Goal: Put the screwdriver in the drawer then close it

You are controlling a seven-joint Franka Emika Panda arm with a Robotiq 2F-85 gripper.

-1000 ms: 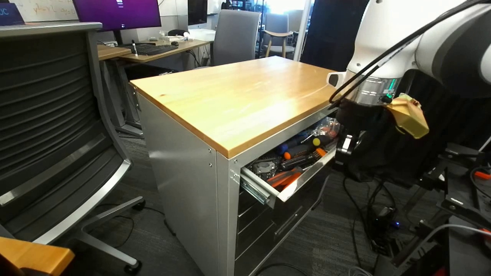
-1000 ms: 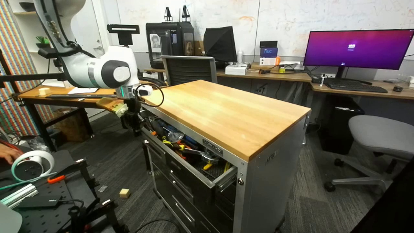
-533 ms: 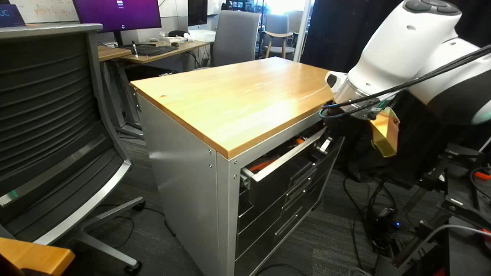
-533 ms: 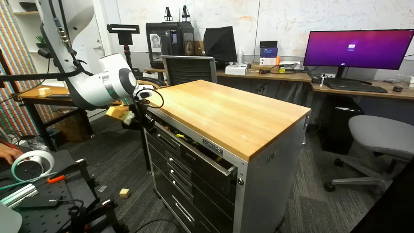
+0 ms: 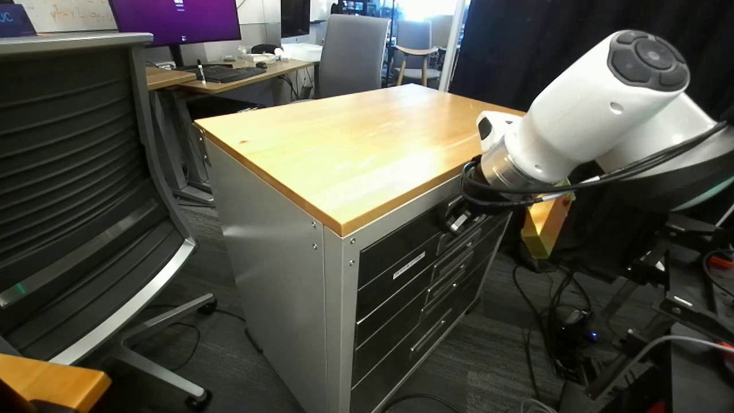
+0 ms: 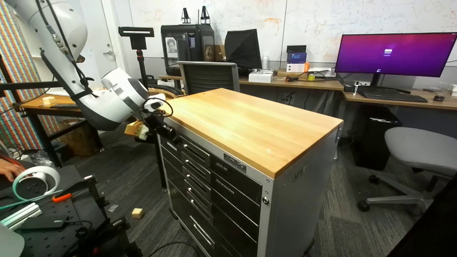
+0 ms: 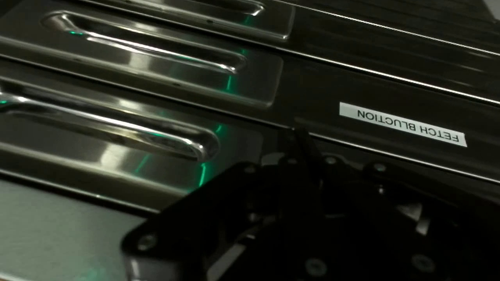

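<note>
Pushed in from ajar, the drawer (image 6: pixel 224 170) looks flush near my empty, pinched-together end effector (image 7: pixel 300 137); I presume the unseen screwdriver is inside, only retreat remaining.

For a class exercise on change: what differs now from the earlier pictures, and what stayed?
The top drawer slid inward, now shut, hiding its tools. The pincer moved toward the cabinet, tilting from pointing down. No grasp or release shows. The wooden top stayed put.

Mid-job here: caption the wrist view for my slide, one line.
Closed gripper at the shut top drawer; a white label marks the drawer beneath.
</note>
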